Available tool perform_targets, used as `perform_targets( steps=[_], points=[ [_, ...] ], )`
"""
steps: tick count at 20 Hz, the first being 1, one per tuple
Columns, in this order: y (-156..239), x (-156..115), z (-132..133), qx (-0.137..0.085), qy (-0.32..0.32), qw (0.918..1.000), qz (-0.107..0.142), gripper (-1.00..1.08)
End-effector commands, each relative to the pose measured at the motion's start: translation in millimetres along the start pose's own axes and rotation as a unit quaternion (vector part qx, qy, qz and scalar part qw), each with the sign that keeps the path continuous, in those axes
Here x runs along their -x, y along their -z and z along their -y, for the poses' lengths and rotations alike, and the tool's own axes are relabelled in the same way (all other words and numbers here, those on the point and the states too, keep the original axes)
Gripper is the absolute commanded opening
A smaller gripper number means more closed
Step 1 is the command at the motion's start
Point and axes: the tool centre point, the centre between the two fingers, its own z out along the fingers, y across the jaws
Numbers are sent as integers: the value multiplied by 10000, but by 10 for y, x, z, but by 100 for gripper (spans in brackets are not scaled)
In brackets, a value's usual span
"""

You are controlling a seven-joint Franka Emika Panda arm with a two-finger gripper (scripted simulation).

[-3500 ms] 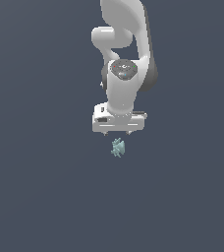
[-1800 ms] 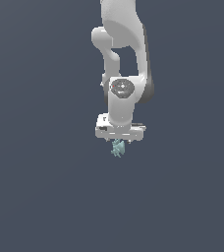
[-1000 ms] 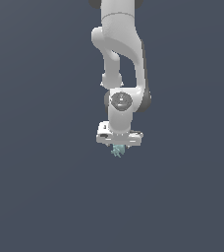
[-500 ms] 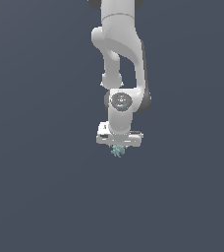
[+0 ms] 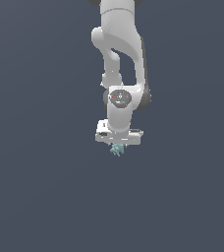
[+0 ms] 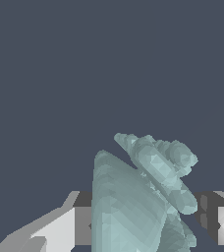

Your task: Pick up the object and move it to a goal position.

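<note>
The object is a tiny pale teal spiky lump, sticking out just under the white gripper body in the exterior view. My gripper points straight down over it, and its fingertips are hidden there. In the wrist view the object fills the gap between the two fingers, and the dark pads touch it on both sides. The gripper is shut on the object.
The white arm rises straight up from the gripper to the exterior view's top edge. All around is plain dark grey-blue with no other object, edge or goal marker in view.
Over 3.5 s the gripper has come down onto the object, which stayed in place. In the last second the arm has hardly moved.
</note>
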Motion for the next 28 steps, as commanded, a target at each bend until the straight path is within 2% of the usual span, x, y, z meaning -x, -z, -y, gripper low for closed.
perform_targets(
  steps=[1, 8, 21, 28],
  points=[
    [108, 3, -27, -1, -1, 10000, -7, -100],
    [619, 37, -158, -1, -1, 10000, -7, -100],
    [2054, 109, -522, -4, -1, 10000, -5, -100],
    [2621, 116, -665, -3, -1, 10000, -1, -100]
  ],
)
